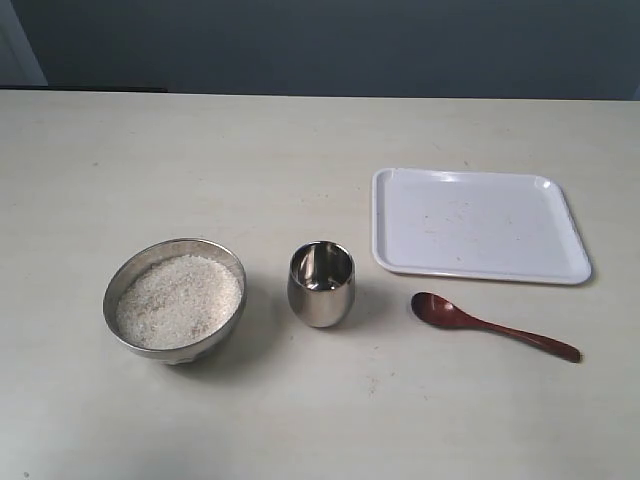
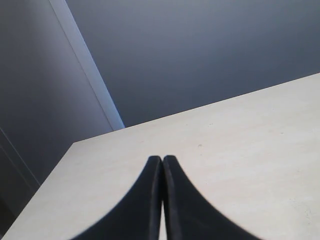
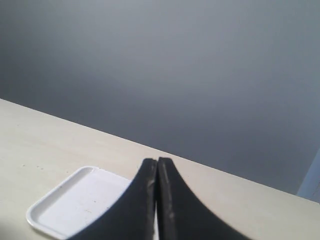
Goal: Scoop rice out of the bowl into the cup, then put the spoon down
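The steel bowl (image 1: 112,296) sits at the front left of the table, heaped with white rice (image 1: 178,300). Just right of it stands the small shiny cup (image 1: 321,285), upright. The dark reddish-brown wooden spoon (image 1: 493,326) lies flat further right, its oval end toward the cup. Neither arm shows in the exterior view. My left gripper (image 2: 162,159) is shut with nothing between its black fingers, over bare table. My right gripper (image 3: 157,160) is also shut and holds nothing, with the tray behind it.
A white rectangular tray (image 1: 478,224) (image 3: 60,207) lies at the back right, just beyond the spoon. The pale table (image 1: 200,150) stretches back to a dark wall. A pale vertical strip (image 2: 87,70) stands past the table's corner in the left wrist view.
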